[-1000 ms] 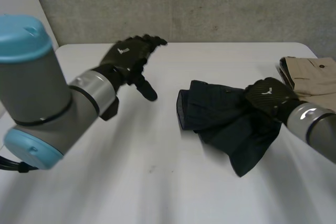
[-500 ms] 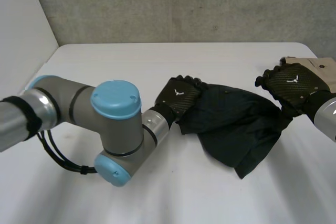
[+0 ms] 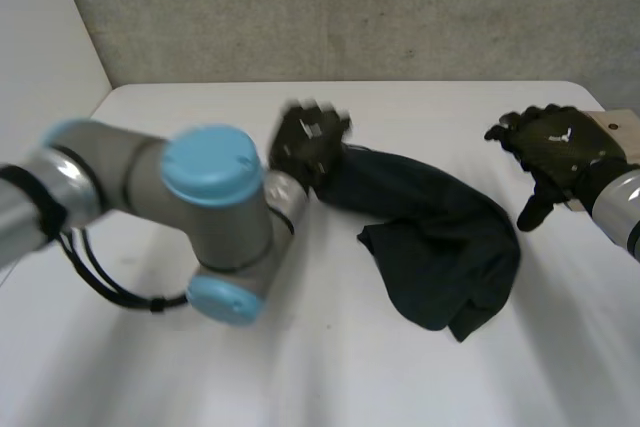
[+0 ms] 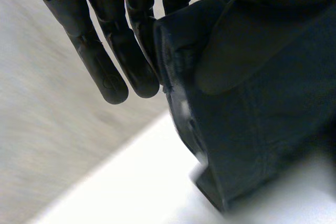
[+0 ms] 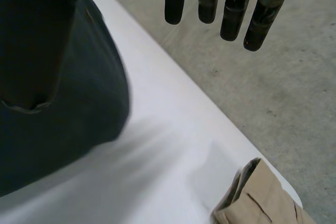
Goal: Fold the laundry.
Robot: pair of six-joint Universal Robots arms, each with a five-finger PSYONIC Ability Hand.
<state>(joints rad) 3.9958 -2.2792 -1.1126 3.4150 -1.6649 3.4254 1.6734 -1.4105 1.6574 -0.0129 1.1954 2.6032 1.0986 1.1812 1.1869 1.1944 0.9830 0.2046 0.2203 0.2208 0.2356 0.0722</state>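
trailing diagonally from left hand [image 3: 308,142], seemingly pinching its end, lies dark garment [image 3: 440,237]; right hand [image 3: 555,144] splayed, empty.

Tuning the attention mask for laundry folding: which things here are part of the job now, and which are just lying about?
In the job:
crumpled dark navy cloth garment, pinched at one end by the left hand
right hand, open, off the cloth

Lying about:
folded beige cloth garment, beside the right hand, untouched
white table
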